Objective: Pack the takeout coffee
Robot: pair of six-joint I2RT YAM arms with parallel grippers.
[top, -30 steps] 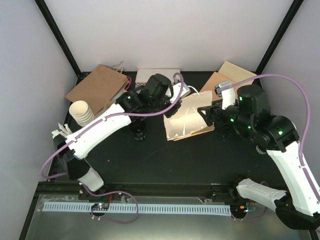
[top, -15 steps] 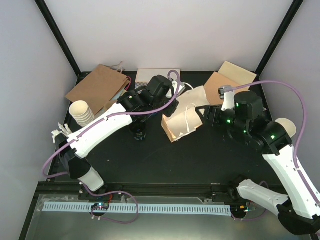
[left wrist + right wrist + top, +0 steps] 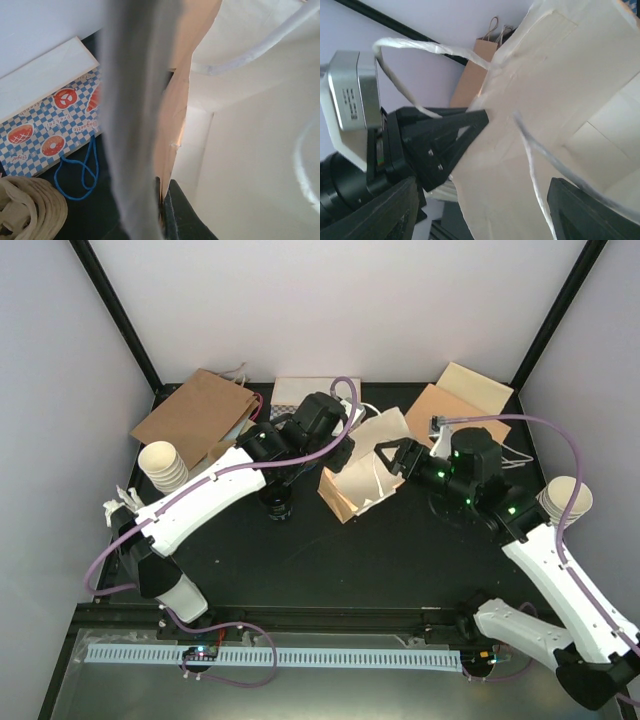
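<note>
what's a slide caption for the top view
left fingers pinch the open paper bag, right fingers open at its rim, coffee cup unpacked

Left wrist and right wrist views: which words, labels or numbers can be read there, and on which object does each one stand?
"Baguette", probably, in small script on the blue checkered sheet; the other words there are too blurred to read.
On the silver block: printed lines, too small to read.
On the paper bag: no print visible.
</note>
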